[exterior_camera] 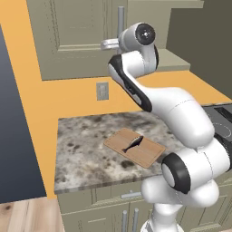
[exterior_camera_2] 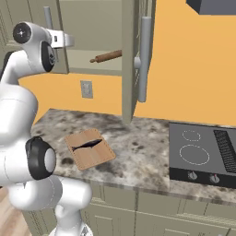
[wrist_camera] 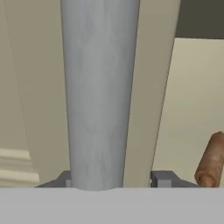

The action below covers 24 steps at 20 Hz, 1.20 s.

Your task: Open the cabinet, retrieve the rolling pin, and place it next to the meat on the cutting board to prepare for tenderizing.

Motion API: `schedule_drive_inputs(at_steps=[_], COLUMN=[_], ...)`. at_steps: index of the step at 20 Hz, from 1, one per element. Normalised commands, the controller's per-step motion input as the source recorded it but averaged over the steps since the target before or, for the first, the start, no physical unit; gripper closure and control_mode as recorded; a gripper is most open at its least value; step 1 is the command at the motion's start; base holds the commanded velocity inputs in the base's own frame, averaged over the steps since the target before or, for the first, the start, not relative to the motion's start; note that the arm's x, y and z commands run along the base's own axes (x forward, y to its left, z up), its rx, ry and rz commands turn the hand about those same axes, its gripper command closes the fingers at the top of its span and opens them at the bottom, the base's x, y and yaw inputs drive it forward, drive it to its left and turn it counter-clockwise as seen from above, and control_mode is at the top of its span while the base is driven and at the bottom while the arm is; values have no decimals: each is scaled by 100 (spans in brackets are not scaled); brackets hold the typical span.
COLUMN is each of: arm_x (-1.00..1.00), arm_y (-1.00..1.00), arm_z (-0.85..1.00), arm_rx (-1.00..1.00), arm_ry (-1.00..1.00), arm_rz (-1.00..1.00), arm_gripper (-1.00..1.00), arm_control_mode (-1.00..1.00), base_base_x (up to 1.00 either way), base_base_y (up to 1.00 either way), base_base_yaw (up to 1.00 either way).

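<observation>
The claw (wrist_camera: 111, 179) was up high at the cabinet (exterior_camera: 72, 36), and its two dark fingertips (wrist_camera: 162, 178) sat one on each side of the long silver handle (wrist_camera: 99, 92) of the left door (exterior_camera: 68, 38). The bar ran between them, but the claw was open around the handle, with a gap between the bar and the right tip at the bottom of the hand view. The right door (exterior_camera_2: 130, 60) stood swung out, edge on to the right base view, with its own silver handle (exterior_camera_2: 144, 57) facing the room. Inside, the rolling pin (exterior_camera_2: 107, 56) lay on the shelf (exterior_camera_2: 94, 68), tilted a little, and its brown end (wrist_camera: 211, 159) peeked out past the left door in the hand view. Down on the speckled desk (exterior_camera_2: 138, 147) lay the cutting board (exterior_camera_2: 90, 150), with the dark meat (exterior_camera_2: 86, 145) resting on top of it. A black stove (exterior_camera_2: 203, 156) sat on the desk to the right, well apart from the board.
</observation>
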Motion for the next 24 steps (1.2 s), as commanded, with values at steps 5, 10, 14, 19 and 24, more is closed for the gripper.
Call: schedule_drive_inputs(at_steps=[5,10,14,19,24], arm_x=[4,10,0,-36,-61], arm_y=[0,2,18,51,62], arm_z=[-6,-9,-14,-24,-34], arm_rx=[0,0,0,0,0], arm_ry=[2,1,0,0,0], arm_rz=[1,1,4,5,7], arm_gripper=[100,100,100,100,100], arm_control_mode=[-100,-100,-100,-100,-100], base_base_x=[0,0,0,0,0], base_base_y=[0,0,0,0,0], base_base_yaw=[0,0,0,0,0])
